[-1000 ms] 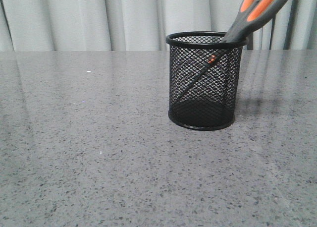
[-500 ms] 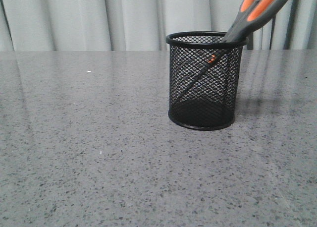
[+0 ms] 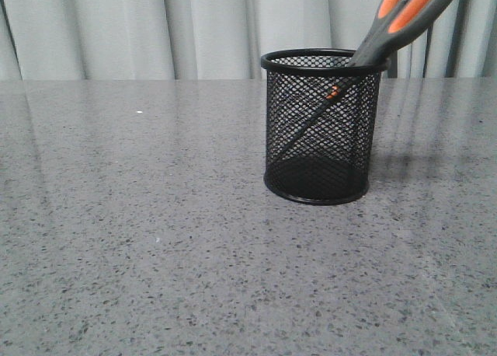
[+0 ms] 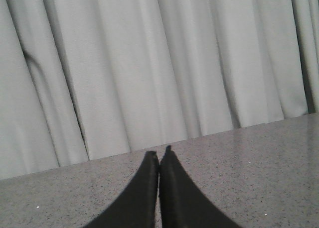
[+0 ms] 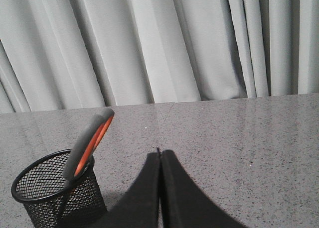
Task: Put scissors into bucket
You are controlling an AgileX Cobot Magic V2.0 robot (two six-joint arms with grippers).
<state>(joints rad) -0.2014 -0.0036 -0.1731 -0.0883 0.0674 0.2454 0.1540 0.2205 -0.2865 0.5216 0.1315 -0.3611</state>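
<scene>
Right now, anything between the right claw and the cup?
Nothing. In the right wrist view only bare grey tabletop lies between the shut right claw and the mesh cup, with the scissors leaning in it.

Low front camera sits near the bucket (image 3: 322, 127); both wrist views face the curtain (image 4: 149, 63), seemingly higher.
</scene>
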